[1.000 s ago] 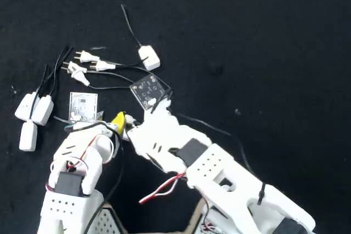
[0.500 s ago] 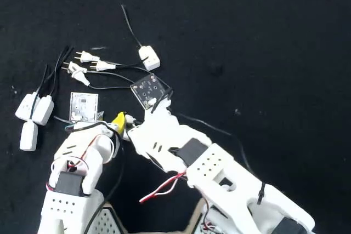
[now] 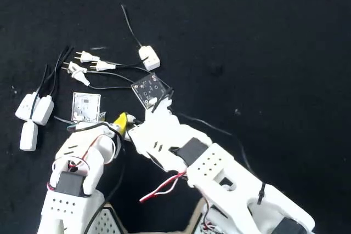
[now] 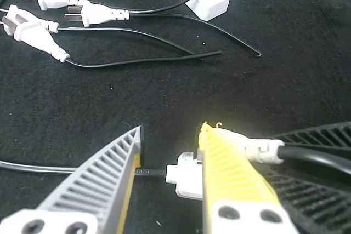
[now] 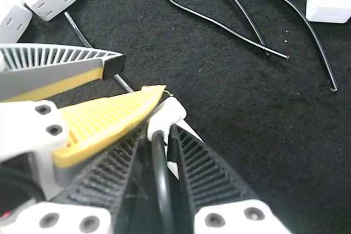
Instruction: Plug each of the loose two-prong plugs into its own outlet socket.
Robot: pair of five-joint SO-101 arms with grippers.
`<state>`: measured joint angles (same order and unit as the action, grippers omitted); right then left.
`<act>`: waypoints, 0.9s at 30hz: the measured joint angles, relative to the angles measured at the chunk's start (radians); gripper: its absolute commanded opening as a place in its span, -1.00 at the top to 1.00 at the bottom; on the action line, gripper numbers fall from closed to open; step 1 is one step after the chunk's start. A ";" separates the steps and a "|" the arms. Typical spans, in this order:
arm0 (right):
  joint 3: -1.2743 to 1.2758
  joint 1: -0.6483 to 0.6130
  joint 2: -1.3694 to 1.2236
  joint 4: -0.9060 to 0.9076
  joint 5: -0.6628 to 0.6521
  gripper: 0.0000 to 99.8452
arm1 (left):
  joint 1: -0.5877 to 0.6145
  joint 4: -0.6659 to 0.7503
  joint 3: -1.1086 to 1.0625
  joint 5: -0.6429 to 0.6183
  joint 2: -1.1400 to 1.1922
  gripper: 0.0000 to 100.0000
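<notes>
Your right arm's black ribbed end effector [image 5: 159, 130] is clamped on a white two-prong plug with a black cord [image 5: 167, 112], about midway between the near and far edges of the surface, left of its middle. Your left arm's grey-and-yellow end effector [image 4: 170, 130] stands open just beside it, straddling a small white corded connector [image 4: 184, 178]. That is probably the socket, though I can't confirm it.

You look to be mid-mating. Next, line the prongs up squarely and push gently.

The black matte surface [image 3: 263, 53] carries three white block sockets [image 3: 43, 109] by the left edge and a fourth white socket [image 3: 149, 57] further in. It also holds four loose white plugs [image 3: 88, 57]. Beyond the far edge lies dim clutter.
</notes>
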<state>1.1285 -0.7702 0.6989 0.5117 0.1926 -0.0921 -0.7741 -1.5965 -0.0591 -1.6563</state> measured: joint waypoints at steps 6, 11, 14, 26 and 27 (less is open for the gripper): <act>-0.003 0.071 0.000 0.003 -0.038 0.98 | 0.025 -0.003 -0.002 0.003 0.009 0.64; -0.058 0.126 0.011 0.077 -0.046 0.98 | 0.092 -0.006 -0.002 0.003 0.009 0.64; -0.107 0.152 0.015 0.153 -0.098 0.98 | 0.098 -0.021 -0.002 0.003 0.009 0.64; -0.285 0.176 0.017 0.437 -0.307 0.98 | 0.100 -0.021 -0.002 0.003 0.009 0.64; -0.285 0.193 0.017 0.462 -0.328 0.98 | 0.100 -0.021 -0.002 0.003 0.009 0.64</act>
<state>0.8431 -0.5769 0.7158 0.9735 -0.1358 0.0077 -0.7956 -1.5980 -0.0560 -1.6471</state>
